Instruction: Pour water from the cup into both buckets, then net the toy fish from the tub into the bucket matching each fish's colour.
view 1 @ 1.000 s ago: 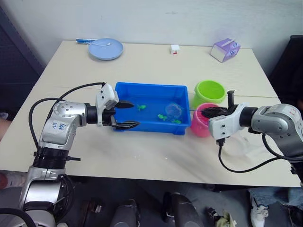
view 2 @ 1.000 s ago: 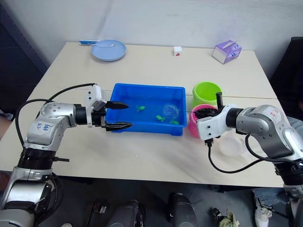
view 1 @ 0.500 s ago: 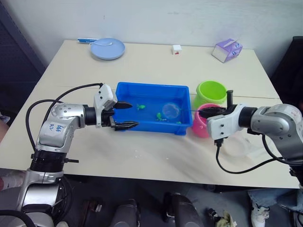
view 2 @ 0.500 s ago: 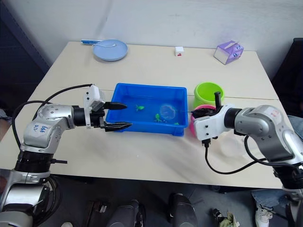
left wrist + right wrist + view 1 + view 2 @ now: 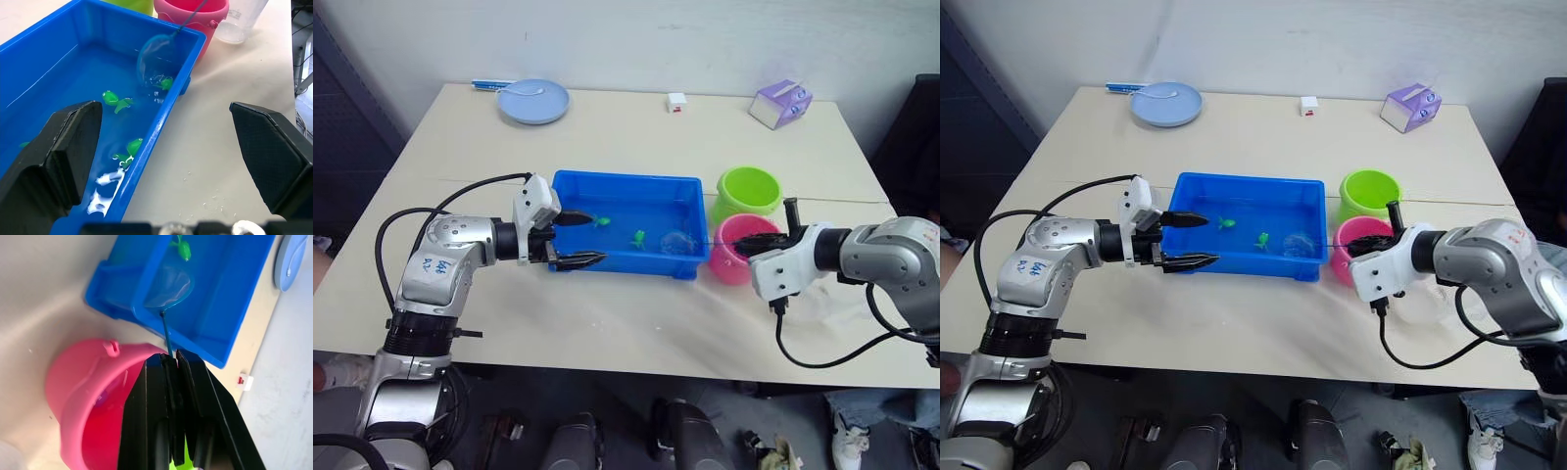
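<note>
While clamped on the thin net handle [image 5: 165,335] over the pink bucket [image 5: 736,249], right end effector [image 5: 170,361] dips net hoop [image 5: 157,59] into blue tub [image 5: 570,184], beside a green toy fish [image 5: 166,83]. Left end effector [image 5: 576,239] spread wide, straddling tub's near-left corner, holding nothing. Green bucket [image 5: 748,190] just behind pink one. Cup [image 5: 240,18] on counter [image 5: 607,323], beside pink bucket.

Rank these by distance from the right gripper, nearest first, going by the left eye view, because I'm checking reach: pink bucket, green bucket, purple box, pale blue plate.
From the right gripper:
1. Pink bucket, directly beneath the gripper.
2. Green bucket, just behind the pink one.
3. Purple box, at the table's far right.
4. Pale blue plate, at the far left corner.
</note>
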Controlling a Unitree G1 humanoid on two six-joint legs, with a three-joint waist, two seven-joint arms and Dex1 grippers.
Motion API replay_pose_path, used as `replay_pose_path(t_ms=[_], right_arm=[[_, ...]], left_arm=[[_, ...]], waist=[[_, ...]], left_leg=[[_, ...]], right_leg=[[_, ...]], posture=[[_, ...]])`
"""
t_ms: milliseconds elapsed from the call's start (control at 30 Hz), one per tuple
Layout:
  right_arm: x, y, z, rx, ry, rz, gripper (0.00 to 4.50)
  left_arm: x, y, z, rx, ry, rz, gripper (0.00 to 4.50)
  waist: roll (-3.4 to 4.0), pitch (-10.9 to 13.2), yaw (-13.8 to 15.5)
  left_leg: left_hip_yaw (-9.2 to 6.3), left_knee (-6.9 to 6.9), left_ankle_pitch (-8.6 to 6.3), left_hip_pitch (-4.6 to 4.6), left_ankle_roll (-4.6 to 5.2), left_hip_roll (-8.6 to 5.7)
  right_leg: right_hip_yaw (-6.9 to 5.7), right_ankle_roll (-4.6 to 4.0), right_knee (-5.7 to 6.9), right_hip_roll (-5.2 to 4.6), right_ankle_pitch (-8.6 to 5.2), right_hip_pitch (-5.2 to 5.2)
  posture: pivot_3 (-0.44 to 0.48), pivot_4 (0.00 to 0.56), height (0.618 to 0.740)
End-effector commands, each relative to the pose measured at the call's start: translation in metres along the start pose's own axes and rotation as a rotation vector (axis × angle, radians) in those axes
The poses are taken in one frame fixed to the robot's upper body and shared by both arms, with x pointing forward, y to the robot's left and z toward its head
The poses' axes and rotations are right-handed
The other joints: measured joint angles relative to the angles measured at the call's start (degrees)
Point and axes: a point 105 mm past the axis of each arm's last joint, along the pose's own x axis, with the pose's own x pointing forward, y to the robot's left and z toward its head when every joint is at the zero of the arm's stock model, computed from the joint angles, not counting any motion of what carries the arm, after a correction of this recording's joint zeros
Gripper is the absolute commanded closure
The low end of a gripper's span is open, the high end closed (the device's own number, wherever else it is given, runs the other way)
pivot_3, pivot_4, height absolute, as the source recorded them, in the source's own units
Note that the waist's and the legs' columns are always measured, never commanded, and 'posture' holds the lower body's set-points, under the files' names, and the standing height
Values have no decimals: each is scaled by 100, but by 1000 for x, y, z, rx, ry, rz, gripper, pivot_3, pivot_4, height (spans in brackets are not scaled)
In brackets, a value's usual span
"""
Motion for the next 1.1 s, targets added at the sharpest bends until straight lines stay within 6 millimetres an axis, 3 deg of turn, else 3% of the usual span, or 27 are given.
replay_pose_path(t_ms=[33, 167, 300, 567, 767, 1000, 1100], right_arm=[[-6, -14, 2, -8, -1, -66, 3744], [-8, -23, -9, -35, 49, -102, 3744], [-3, -19, -15, -33, 60, -74, 3744], [3, -3, -4, 33, -15, -6, 3744], [-2, 2, 0, 267, -60, -10, 3744], [-4, 3, -2, 859, -163, -124, 3744], [-5, 6, -3, 1024, -187, -156, 3744]], left_arm=[[-1, -1, 9, 25, -39, -4, 0], [-1, 0, 10, 25, -42, -2, 0], [-1, 0, 10, 25, -42, -1, 0], [-4, 0, 11, 24, -39, 7, 0], [-4, 1, 11, 24, -42, 13, 0], [-1, 1, 12, 24, -54, 4, 0], [1, 2, 13, 25, -64, -1, 0]], waist=[[0, 0, -1], [0, 0, -11], [0, 0, -6], [0, 0, 6], [0, 0, 5], [0, 0, 15], [0, 0, 24]], left_leg=[[0, 0, 0, 0, 0, 0], [1, 0, 0, 1, 0, 0], [1, 0, 0, 1, 0, 1], [0, 0, 0, 0, 0, 0], [-1, 0, 0, 0, 0, 0], [-3, 1, 0, 0, 0, 0], [-7, 1, 0, 1, 0, 2]], right_leg=[[0, 0, 0, 0, 0, 0], [1, 0, 1, 1, 0, 0], [1, 0, 2, 1, 0, -1], [0, 0, -1, 0, 0, 1], [-1, 0, 1, 0, 0, 1], [-2, 0, 3, 0, 0, 2], [-4, 0, 4, 2, 0, 4]], posture=[[0, 150, 739], [0, 150, 739], [0, 150, 739], [0, 150, 739], [0, 150, 739], [0, 150, 739], [0, 150, 739]])
